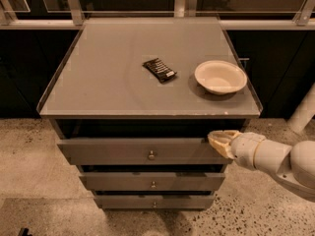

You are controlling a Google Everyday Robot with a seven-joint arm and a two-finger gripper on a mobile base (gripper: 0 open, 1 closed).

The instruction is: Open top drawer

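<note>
Grey top drawer (123,151) juts out; hand (220,142) at its right end, under front-right corner of surface (108,82), moving left; grip cannot tell.

The single camera looks from in front of the drawer cabinet, raised above it and tilted down, near enough that the worktop (113,82) and three drawer fronts fill the view. The gripper (217,140) sits low on the right, at the right end of the top drawer (113,152).

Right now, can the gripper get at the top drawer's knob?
Probably yes. The gripper sits at the right end of the top drawer, about level with its front. The knob is at the front's centre, and nothing stands between them.
</note>
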